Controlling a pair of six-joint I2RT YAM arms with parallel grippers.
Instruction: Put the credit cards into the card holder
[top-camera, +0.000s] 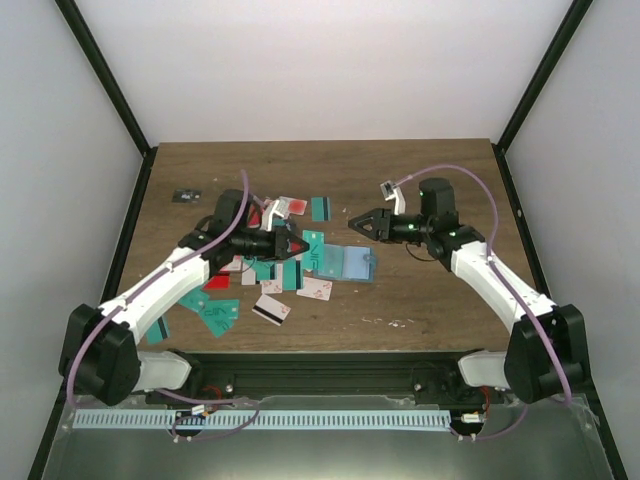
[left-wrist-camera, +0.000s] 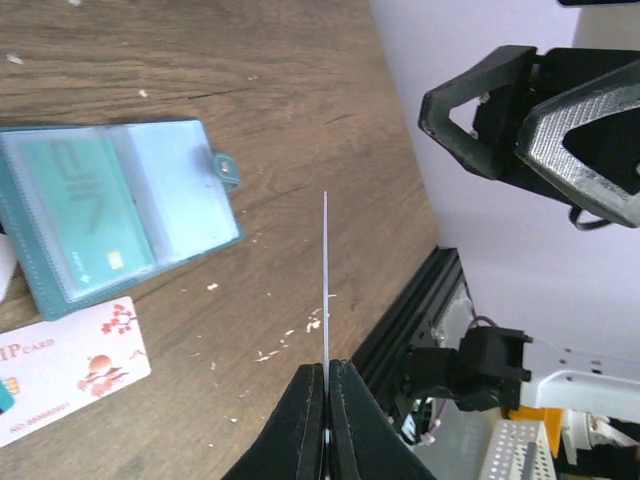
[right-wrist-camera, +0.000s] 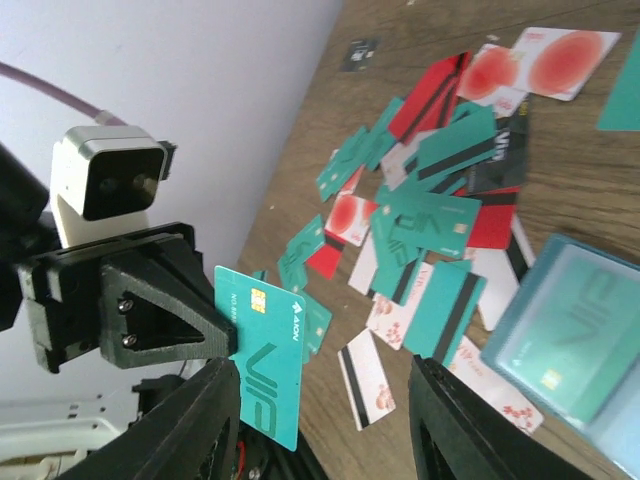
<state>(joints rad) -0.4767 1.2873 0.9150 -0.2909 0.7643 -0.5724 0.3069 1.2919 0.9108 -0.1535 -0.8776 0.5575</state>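
Note:
My left gripper (top-camera: 300, 246) is shut on a teal credit card (right-wrist-camera: 262, 350), holding it on edge above the table; in the left wrist view the card (left-wrist-camera: 326, 270) shows as a thin line rising from the closed jaws (left-wrist-camera: 326, 368). The card holder (top-camera: 346, 262) lies open just right of it, with a teal card in one clear pocket (left-wrist-camera: 95, 215). Many more credit cards (top-camera: 268, 275), teal, red and white-pink, lie scattered to the left (right-wrist-camera: 430, 200). My right gripper (top-camera: 357, 222) hovers open beyond the holder, facing the left one, with nothing in it (right-wrist-camera: 325, 430).
A white-pink card (left-wrist-camera: 60, 370) lies right beside the holder. A small black object (top-camera: 184, 196) sits at the far left of the table. Black frame posts (top-camera: 110, 80) and white walls bound the table, and a black rail (top-camera: 320, 362) runs along its near edge.

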